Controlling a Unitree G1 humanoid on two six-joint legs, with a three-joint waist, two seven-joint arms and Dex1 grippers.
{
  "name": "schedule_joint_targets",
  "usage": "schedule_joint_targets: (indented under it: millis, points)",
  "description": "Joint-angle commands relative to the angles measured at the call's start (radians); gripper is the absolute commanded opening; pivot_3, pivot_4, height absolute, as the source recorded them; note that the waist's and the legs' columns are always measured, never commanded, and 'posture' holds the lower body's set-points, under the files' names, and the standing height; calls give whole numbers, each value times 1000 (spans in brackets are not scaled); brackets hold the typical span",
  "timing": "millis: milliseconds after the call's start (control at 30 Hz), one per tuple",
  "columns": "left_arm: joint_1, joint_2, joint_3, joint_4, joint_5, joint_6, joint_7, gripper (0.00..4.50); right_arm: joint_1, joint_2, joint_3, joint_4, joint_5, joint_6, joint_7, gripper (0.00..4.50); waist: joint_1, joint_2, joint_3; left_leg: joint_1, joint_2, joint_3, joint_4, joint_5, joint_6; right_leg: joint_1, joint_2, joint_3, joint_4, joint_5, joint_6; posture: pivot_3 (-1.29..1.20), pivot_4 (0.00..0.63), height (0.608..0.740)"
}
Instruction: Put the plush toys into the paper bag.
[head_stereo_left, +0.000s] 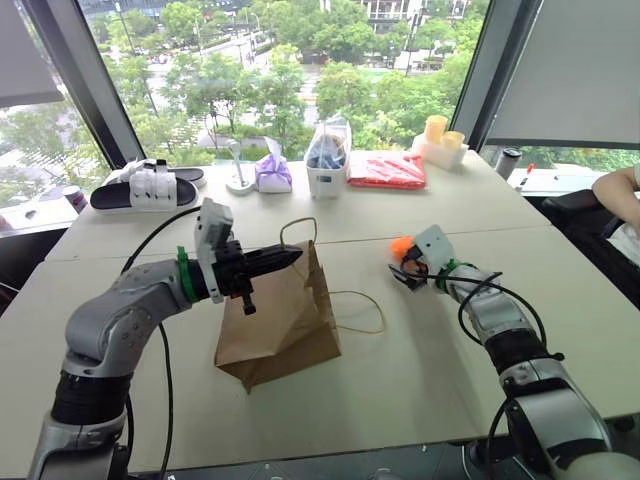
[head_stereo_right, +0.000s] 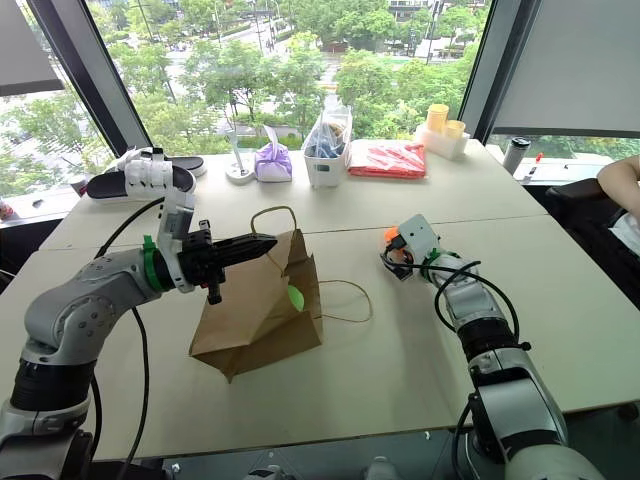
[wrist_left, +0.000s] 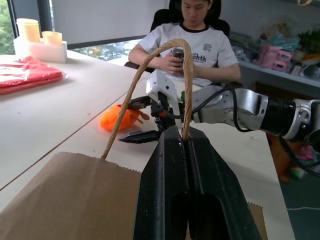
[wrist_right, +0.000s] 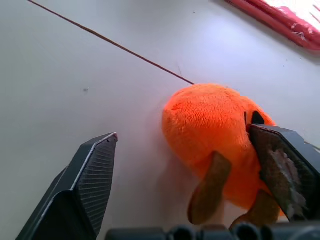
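Fuzzy orange plush toy (wrist_right: 215, 135), matt kraft paper bag (head_stereo_left: 280, 325)

Silver-grey humanoid arms with black two-fingered grippers.

The left arm (head_stereo_left: 120, 320) and right arm (head_stereo_left: 520, 350) wore smooth silver-grey shells broken by black ribbed joint bands. A green ring circled each wrist, next to a white boxy camera housing. Loose black cables ran in loops along both forearms. The left gripper (wrist_left: 186, 140) had thick, glossy black fingers, wedge-shaped and lightly speckled. The right gripper (wrist_right: 190, 160) had matte black fingers (wrist_right: 92, 175) with finely ribbed inner pads and pointed tips, one pad looking scuffed.
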Motion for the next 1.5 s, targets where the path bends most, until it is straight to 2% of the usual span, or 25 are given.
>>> schedule_joint_targets:
  millis: [33,67,167,400,500,600,667,767,867,967,1100,1300,1500]
  points:
    - [-2,10,26,-42,-21,-1,14,0,-54,16,2,130,-45,-97,-69,4478,1,0,0,0,0,0,0,0,0,0,0,0,0,0,0,0,150,740]
    - [-1,10,26,-44,-23,-1,17,0,-66,18,6,158,-57,-116,-80,4478,1,0,0,0,0,0,0,0,0,0,0,0,0,0,0,0,150,740]
    - [10,12,28,-57,-31,0,27,0,-95,19,-1,223,-72,-154,-117,3669,0,0,0,0,0,0,0,0,0,1,0,0,0,0,0,0,150,740]
    - [18,27,44,-62,-43,6,33,0,-121,8,-36,235,-58,-189,-127,124,-12,0,0,0,0,0,0,0,0,1,0,0,0,0,0,0,150,740]
    - [18,50,58,-47,-40,3,31,0,-67,-15,-63,31,-3,-151,-23,52,-20,0,0,0,0,-1,0,0,0,1,0,0,0,0,0,0,150,740]
    - [23,87,79,-26,-36,-3,16,0,168,-73,-85,-626,210,134,208,52,-20,1,1,0,0,-3,-1,0,0,0,0,-1,0,0,0,0,150,740]
    - [22,99,83,-16,-35,-6,9,0,263,-101,-99,-896,311,302,260,52,-20,1,1,-1,0,-5,-2,-1,2,-1,1,-1,1,0,0,0,150,740]
    - [12,110,86,0,-36,-8,-1,0,357,-137,-116,-1162,427,506,292,52,-20,1,1,-1,0,-5,-1,-4,6,-1,0,0,0,0,0,0,150,740]
    - [9,119,85,11,-34,-9,-17,0,388,-131,-105,-1294,503,624,293,52,-16,1,1,0,0,-5,1,-5,8,1,0,-1,0,0,0,0,150,740]
    - [8,127,86,14,-36,-5,-28,0,395,-96,-68,-1358,545,693,282,52,-12,1,1,1,0,-4,1,-5,8,2,0,-1,0,0,0,0,150,740]
    - [1,133,94,14,-50,6,-26,0,375,-23,24,-1323,520,695,270,52,-12,1,1,1,0,-4,1,-5,8,2,0,-1,0,0,0,0,150,740]
    - [3,132,99,-8,-71,20,-9,0,321,89,146,-1196,469,630,296,52,-13,1,1,1,0,-5,1,-5,8,1,0,-1,0,0,0,0,150,740]
    - [19,124,108,-67,-123,57,17,0,217,235,214,-932,409,502,330,52,-18,1,1,1,0,-5,1,-4,7,1,0,-1,1,0,0,0,150,740]
